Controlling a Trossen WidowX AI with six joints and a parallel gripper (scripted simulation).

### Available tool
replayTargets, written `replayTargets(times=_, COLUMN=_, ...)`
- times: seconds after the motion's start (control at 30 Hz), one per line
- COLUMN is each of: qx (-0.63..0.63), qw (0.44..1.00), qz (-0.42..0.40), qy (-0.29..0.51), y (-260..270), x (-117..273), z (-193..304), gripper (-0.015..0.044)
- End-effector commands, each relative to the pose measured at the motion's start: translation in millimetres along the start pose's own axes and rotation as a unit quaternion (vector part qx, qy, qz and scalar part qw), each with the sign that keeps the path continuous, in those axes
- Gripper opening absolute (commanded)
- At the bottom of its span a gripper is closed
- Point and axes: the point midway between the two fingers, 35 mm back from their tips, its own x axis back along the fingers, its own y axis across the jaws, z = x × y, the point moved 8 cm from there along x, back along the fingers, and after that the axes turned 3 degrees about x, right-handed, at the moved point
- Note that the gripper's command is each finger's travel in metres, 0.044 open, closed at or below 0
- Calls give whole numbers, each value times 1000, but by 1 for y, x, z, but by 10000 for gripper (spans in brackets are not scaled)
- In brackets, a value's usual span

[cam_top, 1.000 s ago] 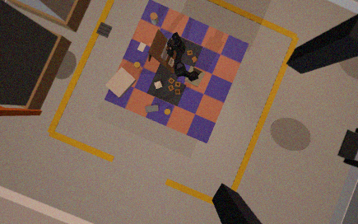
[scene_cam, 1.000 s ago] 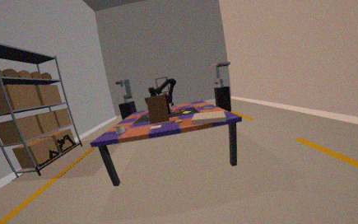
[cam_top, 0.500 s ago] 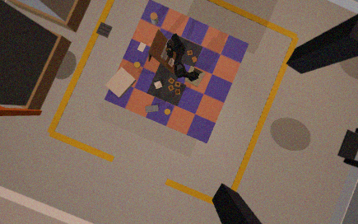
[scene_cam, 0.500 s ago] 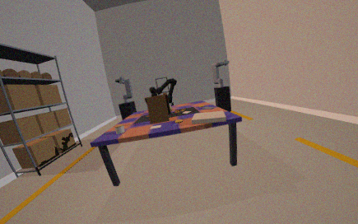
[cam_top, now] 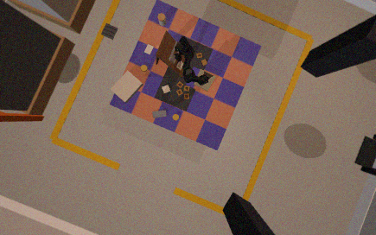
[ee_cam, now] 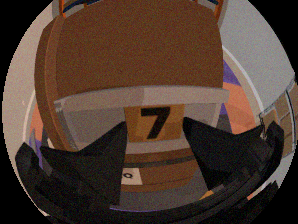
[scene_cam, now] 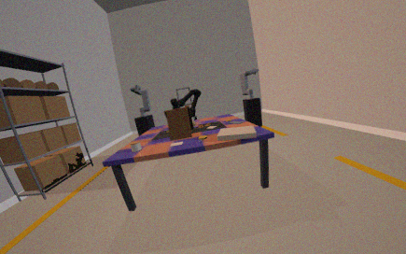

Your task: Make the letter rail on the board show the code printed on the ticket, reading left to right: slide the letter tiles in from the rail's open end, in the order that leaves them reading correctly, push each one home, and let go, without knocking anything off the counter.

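Okay, going by the side the exterior camera looks from, starting with the near edge of the checkered table (cam_top: pixel 214 131) (scene_cam: pixel 155 155). There's a pale cup (scene_cam: pixel 136 147) near the left corner, a small white card (cam_top: pixel 149 49) (scene_cam: pixel 176 144) right of it, then a little yellow round thing (cam_top: pixel 143 67) (scene_cam: pixel 203 137), and a big pale slab (cam_top: pixel 126 86) (scene_cam: pixel 237 134) at the near right.

Just past the card stands the brown board (cam_top: pixel 165 47) (scene_cam: pixel 179 122) (ee_cam: pixel 140 47), upright, its plain back towards the near edge. The rail (ee_cam: pixel 100 97) is on its far face, and the tile with the 7 (ee_cam: pixel 155 131) is in there, between the rail's upper and lower lips. The gripper (cam_top: pixel 179 57) (ee_cam: pixel 154 123) is clenched on that tile, one dark finger at each side, so it hasn't let go. The 7 reads upright in the wrist view. Lower down there's a white label (ee_cam: pixel 132 176) with what looks like a Q on it; can't read any more than that.

Over on the right, a cluster of four loose tiles (cam_top: pixel 187 88) lies on the dark mat (cam_top: pixel 174 99), with a white square (cam_top: pixel 166 89) just beside them. Their letters are too small to make out. Two more tiles (cam_top: pixel 199 55) lie farther back, beyond the board. The black arm (cam_top: pixel 188 71) (scene_cam: pixel 194 96) reaches in from the far side.

Way off at the back are two grey arms (scene_cam: pixel 144 100) (scene_cam: pixel 246 84) on black stands, one left, one right.
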Motion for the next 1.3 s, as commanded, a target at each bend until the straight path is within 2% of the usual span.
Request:
replayTargets(times=0.0, qx=-3, qw=1000, qz=1, qy=2, y=3, x=-1, z=1, gripper=0)
replayTargets(times=1.27, qx=-3, qw=1000, qz=1, qy=2, y=26, x=-1, z=-1, gripper=0)
